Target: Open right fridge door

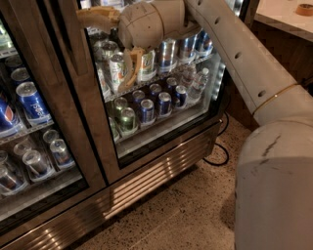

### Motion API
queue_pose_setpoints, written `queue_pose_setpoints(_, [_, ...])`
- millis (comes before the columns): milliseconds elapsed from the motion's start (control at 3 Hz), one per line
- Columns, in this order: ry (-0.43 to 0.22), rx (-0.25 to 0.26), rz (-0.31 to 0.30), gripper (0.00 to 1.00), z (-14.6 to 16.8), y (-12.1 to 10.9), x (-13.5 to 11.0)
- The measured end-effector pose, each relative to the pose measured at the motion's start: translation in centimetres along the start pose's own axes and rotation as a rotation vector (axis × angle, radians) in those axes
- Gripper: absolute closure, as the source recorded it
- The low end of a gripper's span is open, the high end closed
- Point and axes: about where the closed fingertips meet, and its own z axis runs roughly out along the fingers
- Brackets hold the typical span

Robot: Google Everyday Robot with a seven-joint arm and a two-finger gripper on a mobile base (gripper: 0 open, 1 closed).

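The fridge (pixel 146 181) fills the left and middle of the camera view, with a ribbed steel grille at its base. The right fridge door (pixel 96 128) has a glass pane in a steel frame, with shelves of cans behind it, and looks shut, flush with the left door. My gripper (pixel 105 49) is at the top of the view, in front of the glass close to the door's left frame edge. It is open. One tan finger (pixel 95 14) reaches left toward the frame and the other (pixel 131 66) hangs down over the cans. It holds nothing.
The left glass door (pixel 34 105) shows blue Pepsi cans. My white arm (pixel 230 53) crosses the upper right and my body (pixel 274 185) fills the lower right. A black cable (pixel 221 146) lies on the speckled floor. A wooden counter (pixel 288 22) stands at the far right.
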Motion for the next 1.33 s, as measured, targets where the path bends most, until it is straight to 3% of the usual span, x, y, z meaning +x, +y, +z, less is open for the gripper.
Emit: queue_pose_setpoints(1333, [-0.009, 0.005, -0.016, 0.0, 0.15, -0.42, -0.33])
